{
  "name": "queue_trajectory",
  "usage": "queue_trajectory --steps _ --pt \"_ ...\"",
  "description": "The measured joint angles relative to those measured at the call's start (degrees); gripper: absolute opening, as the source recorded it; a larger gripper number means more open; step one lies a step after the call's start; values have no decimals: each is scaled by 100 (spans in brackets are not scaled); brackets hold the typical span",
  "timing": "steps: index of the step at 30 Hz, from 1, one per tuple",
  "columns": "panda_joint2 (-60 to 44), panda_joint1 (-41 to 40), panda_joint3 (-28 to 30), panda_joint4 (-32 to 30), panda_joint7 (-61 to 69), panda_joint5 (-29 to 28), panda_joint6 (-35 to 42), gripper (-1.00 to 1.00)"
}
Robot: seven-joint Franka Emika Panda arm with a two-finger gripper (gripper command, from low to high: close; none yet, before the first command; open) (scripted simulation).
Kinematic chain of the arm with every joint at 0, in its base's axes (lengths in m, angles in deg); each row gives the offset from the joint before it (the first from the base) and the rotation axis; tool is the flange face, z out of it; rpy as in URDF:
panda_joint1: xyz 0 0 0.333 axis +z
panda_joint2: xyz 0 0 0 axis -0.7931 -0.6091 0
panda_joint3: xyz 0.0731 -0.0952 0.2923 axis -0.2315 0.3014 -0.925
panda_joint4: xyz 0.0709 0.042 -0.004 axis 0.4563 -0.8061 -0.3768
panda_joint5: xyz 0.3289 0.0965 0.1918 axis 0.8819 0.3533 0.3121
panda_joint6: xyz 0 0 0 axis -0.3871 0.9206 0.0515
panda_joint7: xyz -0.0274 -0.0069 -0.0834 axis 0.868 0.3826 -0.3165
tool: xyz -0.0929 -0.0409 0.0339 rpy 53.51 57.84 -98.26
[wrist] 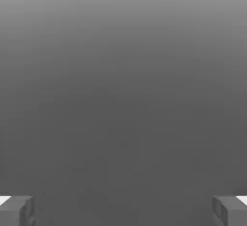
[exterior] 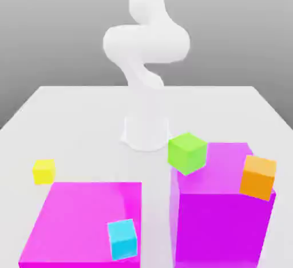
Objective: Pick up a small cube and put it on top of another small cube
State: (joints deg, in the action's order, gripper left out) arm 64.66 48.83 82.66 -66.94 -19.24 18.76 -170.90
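Cyan cube [exterior: 123,239]: nearest the exterior camera, resting on the front right part of the flat magenta slab [exterior: 80,224], close to its edge.

Yellow cube [exterior: 44,171]: small, plain, sitting on the white table [exterior: 74,118] at the exterior view's left, just behind the slab's far left corner. It stands apart from every other cube, with nothing on it and nothing touching it.

Flat magenta slab: low and wide, filling the exterior view's lower left. It lies between the yellow cube and the tall magenta block [exterior: 220,221].

Tall magenta block: at the exterior view's lower right, rising well above the slab, with a narrow strip of table between the two.

Green cube [exterior: 187,153]: lime, tilted on a corner, at the tall block's upper left edge. Whether it rests on the block or sits beside it cannot be told.

Orange cube [exterior: 258,177]: at the tall block's upper right edge, overhanging the front face.

Arm [exterior: 146,43]: white, base on the table behind the blocks, folded upward and running out of the top of the exterior view.

Gripper [wrist: 123,210]: seen in the hand view, its two grey fingertips [wrist: 17,210] stand wide apart at opposite lower corners, with nothing between them. Behind them lies plain grey background.

Nothing stands around or over the yellow cube; the slab lies just in front of it.
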Motion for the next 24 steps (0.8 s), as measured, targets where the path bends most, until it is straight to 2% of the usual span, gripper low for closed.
queue_trajectory --steps 15,24 --pt "-2115 -2060 508 -1452 -1870 -728 -1442 0" --pt "-3352 -3008 1158 -2320 -2653 -716 -2325 0"
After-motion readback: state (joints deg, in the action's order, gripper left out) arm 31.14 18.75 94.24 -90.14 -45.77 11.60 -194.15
